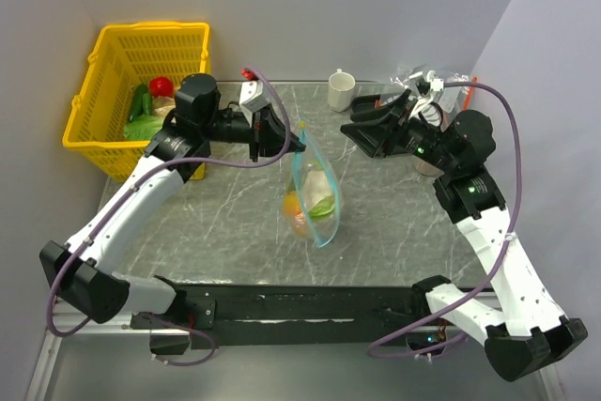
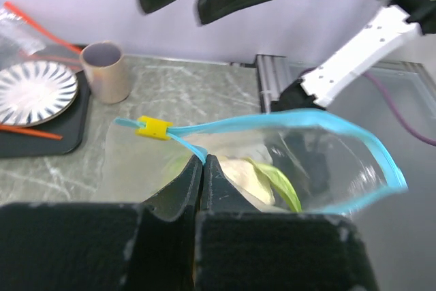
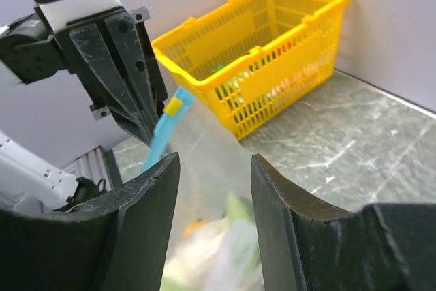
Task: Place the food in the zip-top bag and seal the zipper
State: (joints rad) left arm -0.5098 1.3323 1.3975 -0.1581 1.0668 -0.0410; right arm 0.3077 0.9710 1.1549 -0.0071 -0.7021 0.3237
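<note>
My left gripper (image 2: 203, 163) pinched the zipper (image 2: 272, 119) beside its yellow slider (image 2: 154, 127), holding up the zip-top bag (image 1: 310, 168) mid-table, food (image 1: 317, 199) inside. My right gripper (image 1: 362, 129), at its 3 o'clock, gaped empty. A slipping pinch could have spilled the unsealed bag.

Items I cannot read from here:
1. zip-top bag (image 3: 210, 236): contents blurred in right wrist view, base cut off at the bottom edge.
2. Its lower part: hidden behind left gripper (image 2: 203, 165).
3. striped plate (image 2: 35, 90): clipped at left.

clear soft-plastic zip-top bag (image 1: 319, 180): glossy, wrinkled. grey marbled stone-look counter (image 1: 235, 223): smooth, low sheen. yellow plastic lattice basket (image 1: 150, 30): semi-gloss. right black fingers (image 3: 139, 202): matt, scuffed.
</note>
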